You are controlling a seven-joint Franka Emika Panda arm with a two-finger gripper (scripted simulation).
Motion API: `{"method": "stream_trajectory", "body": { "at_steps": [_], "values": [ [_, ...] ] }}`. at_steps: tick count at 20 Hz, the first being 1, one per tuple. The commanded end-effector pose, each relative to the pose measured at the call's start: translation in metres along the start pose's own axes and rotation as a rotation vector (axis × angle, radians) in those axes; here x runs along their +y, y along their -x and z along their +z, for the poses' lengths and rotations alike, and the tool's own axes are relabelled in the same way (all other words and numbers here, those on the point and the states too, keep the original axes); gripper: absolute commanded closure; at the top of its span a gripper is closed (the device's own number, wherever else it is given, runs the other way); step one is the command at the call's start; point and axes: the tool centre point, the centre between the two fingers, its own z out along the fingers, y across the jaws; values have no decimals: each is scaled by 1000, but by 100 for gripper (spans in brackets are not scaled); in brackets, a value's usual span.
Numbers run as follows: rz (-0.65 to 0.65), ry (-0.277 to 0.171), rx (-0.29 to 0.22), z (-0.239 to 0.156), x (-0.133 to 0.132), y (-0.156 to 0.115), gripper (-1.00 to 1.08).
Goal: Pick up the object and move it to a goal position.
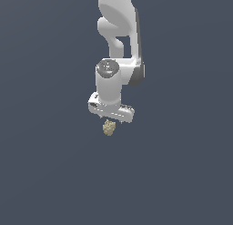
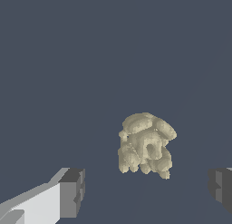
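The object (image 1: pixel 108 127) is a small lumpy beige-tan clump lying on the dark floor just below the white arm's hand in the exterior view. In the wrist view the object (image 2: pixel 145 145) shows bumpy and roughly blocky. My gripper (image 2: pixel 147 189) is open, its two grey fingertips (image 2: pixel 72 191) spread wide to either side of the clump, neither touching it. The gripper (image 1: pixel 110 120) hangs right over the object in the exterior view, where its fingers are mostly hidden by the hand.
Only the plain dark grey-blue floor (image 1: pixel 182 174) surrounds the object. The white arm (image 1: pixel 118 28) rises behind the hand toward the top of the exterior view.
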Motion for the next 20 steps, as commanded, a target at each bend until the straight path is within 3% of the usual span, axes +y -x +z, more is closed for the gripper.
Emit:
{"method": "stream_trajectory", "body": {
  "at_steps": [1, 8, 20],
  "values": [
    [56, 0, 4, 7, 5, -1, -92],
    [141, 0, 10, 17, 13, -2, -92],
    [147, 0, 10, 42, 14, -2, -92]
  ]
}}
